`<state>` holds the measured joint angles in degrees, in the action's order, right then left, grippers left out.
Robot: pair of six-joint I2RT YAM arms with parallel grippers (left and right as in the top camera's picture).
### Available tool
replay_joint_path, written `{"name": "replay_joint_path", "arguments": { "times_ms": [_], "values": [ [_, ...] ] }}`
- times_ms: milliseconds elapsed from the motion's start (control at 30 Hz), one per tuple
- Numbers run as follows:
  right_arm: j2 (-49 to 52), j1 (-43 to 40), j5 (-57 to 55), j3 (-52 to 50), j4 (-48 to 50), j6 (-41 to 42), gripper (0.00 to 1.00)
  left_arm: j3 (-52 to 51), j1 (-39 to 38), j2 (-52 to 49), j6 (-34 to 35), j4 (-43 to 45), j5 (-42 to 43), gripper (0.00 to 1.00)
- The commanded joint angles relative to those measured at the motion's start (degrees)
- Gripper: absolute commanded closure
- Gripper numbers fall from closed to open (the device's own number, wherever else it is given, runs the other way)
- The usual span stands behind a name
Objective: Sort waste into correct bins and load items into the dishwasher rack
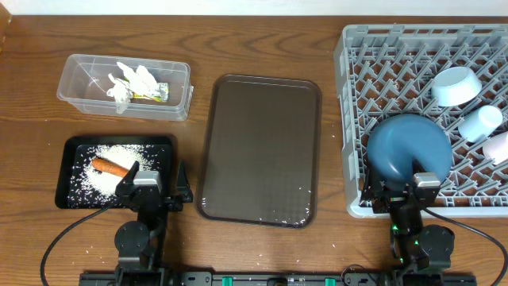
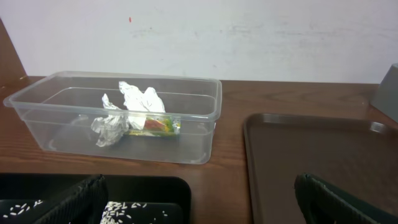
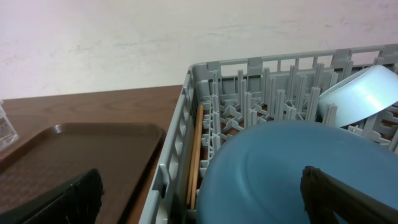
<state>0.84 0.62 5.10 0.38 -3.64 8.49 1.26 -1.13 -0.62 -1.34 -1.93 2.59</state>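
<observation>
The clear box [image 1: 79,89] at the back left holds crumpled white paper [image 1: 131,81] and a yellow-green wrapper [image 2: 160,125]. Rice [image 1: 99,176] and an orange carrot [image 1: 111,166] lie in the black tray [image 1: 65,171]. In the grey dishwasher rack [image 1: 353,119] on the right stand a blue plate [image 1: 405,143], a light blue bowl [image 1: 456,86] and white cups [image 1: 481,122]. Chopsticks [image 3: 196,155] lean inside the rack's left wall. My left gripper [image 1: 155,186] is open over the black tray's near right corner. My right gripper [image 1: 411,186] is open at the rack's front edge, by the plate [image 3: 280,168].
A flat dark brown serving tray [image 1: 258,147] lies in the middle, between the bins and the rack. A white wall [image 2: 249,37] stands behind the table. Both arm bases sit at the near edge, with cables trailing beside them.
</observation>
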Motion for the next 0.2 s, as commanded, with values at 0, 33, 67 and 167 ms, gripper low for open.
{"name": "replay_joint_path", "arguments": {
  "times_ms": [0, 33, 67, 167],
  "values": [
    [-0.35, 0.52, -0.59, -0.07, -0.26, -0.66, 0.01, -1.03, 0.31, 0.33, -0.35, -2.08, -1.38, 0.02],
    [-0.35, 0.52, -0.59, -0.07, -0.26, -0.66, 0.01, -1.03, 0.31, 0.33, -0.35, -2.08, -1.38, 0.02],
    [-0.35, 0.52, -0.59, -0.07, -0.26, -0.66, 0.01, -1.03, 0.31, 0.33, -0.35, -2.08, -1.38, 0.02],
    [-0.35, 0.52, -0.59, -0.07, -0.26, -0.66, 0.01, -1.03, 0.31, 0.33, -0.35, -2.08, -1.38, 0.02]
  ]
}}
